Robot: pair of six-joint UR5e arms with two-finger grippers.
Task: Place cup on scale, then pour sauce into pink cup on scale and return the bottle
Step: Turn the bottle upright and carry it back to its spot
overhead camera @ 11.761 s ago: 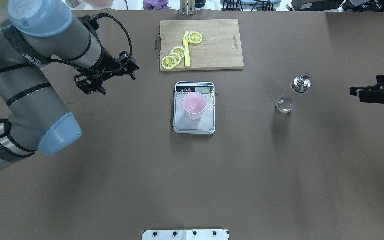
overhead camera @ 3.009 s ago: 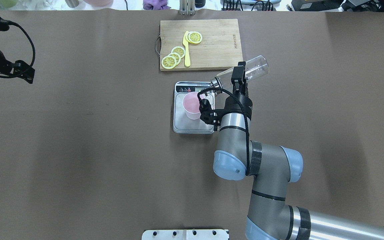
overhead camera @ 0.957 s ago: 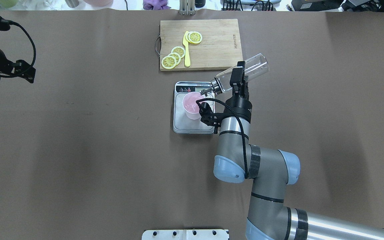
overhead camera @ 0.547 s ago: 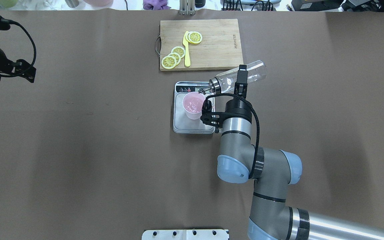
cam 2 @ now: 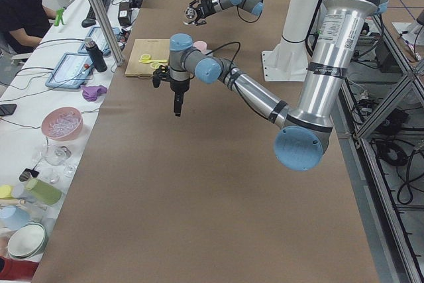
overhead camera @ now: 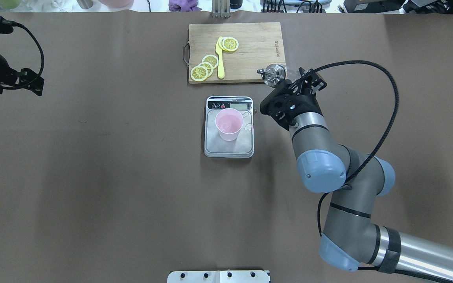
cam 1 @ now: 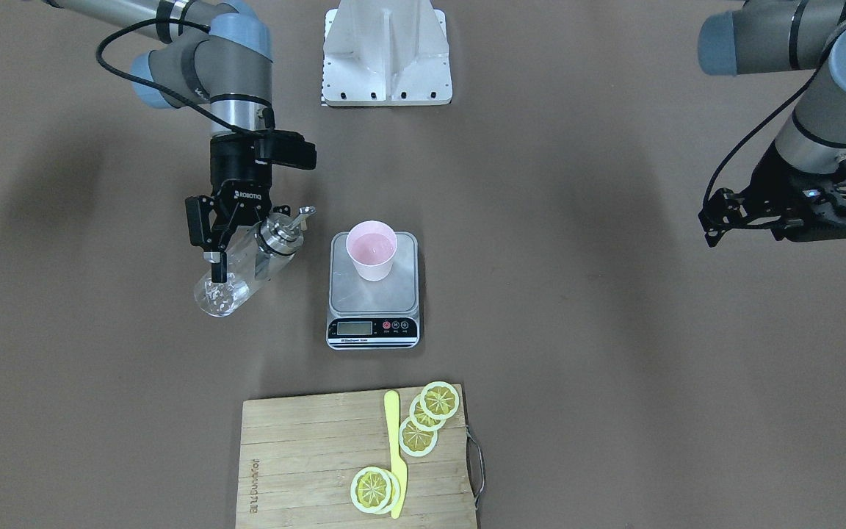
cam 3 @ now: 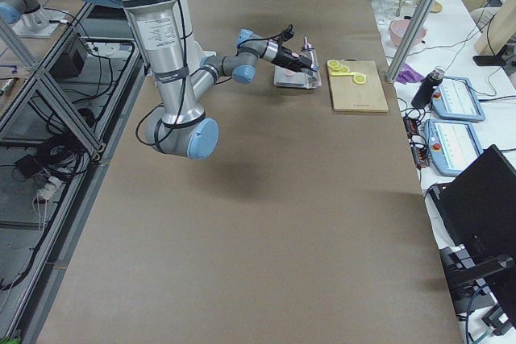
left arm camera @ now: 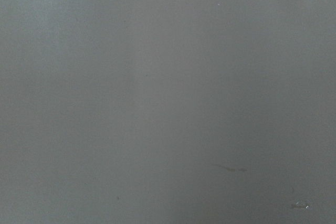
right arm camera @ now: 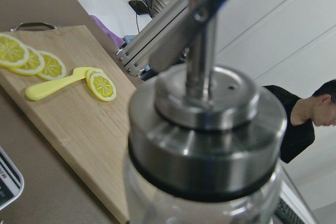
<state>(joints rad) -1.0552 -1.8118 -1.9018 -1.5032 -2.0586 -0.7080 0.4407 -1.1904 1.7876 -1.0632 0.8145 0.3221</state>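
The pale pink cup (cam 1: 371,250) (overhead camera: 229,124) stands upright on the silver scale (cam 1: 373,300) (overhead camera: 228,148) at mid-table. My right gripper (cam 1: 236,253) (overhead camera: 291,84) is shut on the clear glass bottle (cam 1: 225,290), held tilted in the air beside the scale, away from the cup. Its chrome pourer top (cam 1: 281,234) (overhead camera: 272,74) points up and fills the right wrist view (right arm camera: 205,124). My left gripper (cam 1: 823,220) (overhead camera: 14,80) hangs open and empty far off at the table's left end.
A wooden cutting board (overhead camera: 258,51) (cam 1: 305,455) with lemon slices (overhead camera: 205,67) and a yellow knife (overhead camera: 220,59) lies beyond the scale. The robot's white base (cam 1: 386,51) is at the near edge. The left wrist view shows only brown table.
My right arm has drawn the bottle back from over the cup, away to the scale's right, and tipped its spout upward. The cup and scale have stayed put; the left arm has moved off to the left.
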